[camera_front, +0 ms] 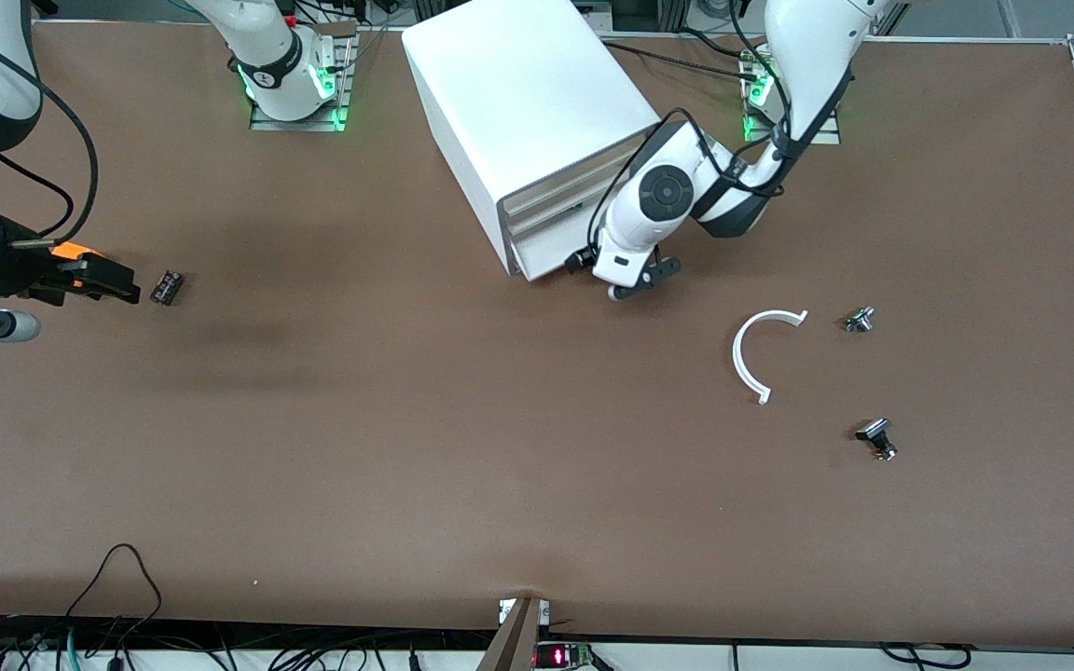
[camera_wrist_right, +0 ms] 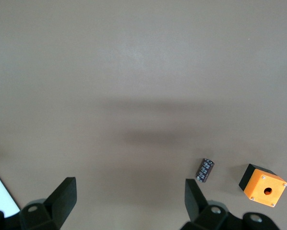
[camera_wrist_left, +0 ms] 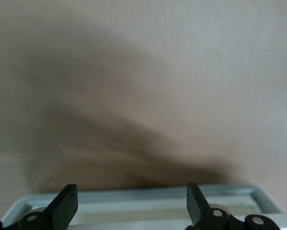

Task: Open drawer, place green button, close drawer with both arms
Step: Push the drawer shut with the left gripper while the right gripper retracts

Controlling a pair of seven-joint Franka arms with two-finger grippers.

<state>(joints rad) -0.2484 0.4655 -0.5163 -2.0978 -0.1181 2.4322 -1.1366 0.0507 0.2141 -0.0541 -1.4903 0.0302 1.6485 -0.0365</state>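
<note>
The white cabinet (camera_front: 528, 102) stands at the robots' edge of the table. Its lowest drawer (camera_front: 556, 264) faces the front camera at an angle. My left gripper (camera_front: 628, 278) is low at that drawer's front, open and empty. In the left wrist view (camera_wrist_left: 131, 199) the drawer's grey-white rim (camera_wrist_left: 134, 197) lies between the fingers. A small stubby metal part lies on the table toward the left arm's end. My right gripper (camera_front: 117, 281) is open and empty above the table toward the right arm's end, also in the right wrist view (camera_wrist_right: 129, 196).
An orange box (camera_front: 71, 252) (camera_wrist_right: 263, 185) and a small dark cylinder (camera_front: 167, 286) (camera_wrist_right: 206, 170) lie by my right gripper. A white C-shaped strip (camera_front: 750, 359) and a black-capped metal-stemmed part (camera_front: 876, 438) lie near the stubby metal part. Cables hang at the table's front edge.
</note>
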